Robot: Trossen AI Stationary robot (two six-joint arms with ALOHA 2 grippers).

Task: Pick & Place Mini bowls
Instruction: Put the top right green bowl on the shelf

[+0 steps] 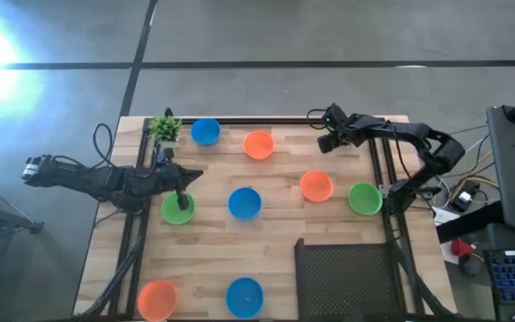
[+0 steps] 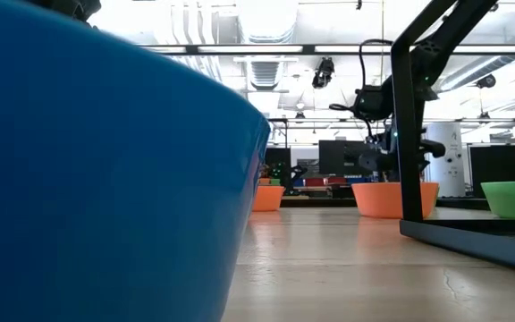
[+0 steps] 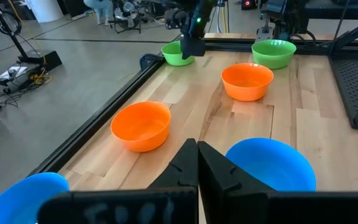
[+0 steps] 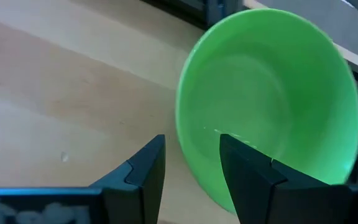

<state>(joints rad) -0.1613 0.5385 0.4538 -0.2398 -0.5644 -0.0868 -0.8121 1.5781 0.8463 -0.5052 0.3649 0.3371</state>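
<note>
Worktop: slatted wood, carrying mini bowls in blue, orange and green, spread well apart

Right arm: reaches to the far edge; right tool part open, holding nothing, its fingers astride the near rim of the far green mini bowl

Left arm: waits with left tool pressed shut over the left green mini bowl, nothing visibly gripped

Step in hand, as judged: taking the pick on the far green bowl

Next move: close squarely on the thin rim, then lift level to keep the bowl from tipping or slipping
</note>
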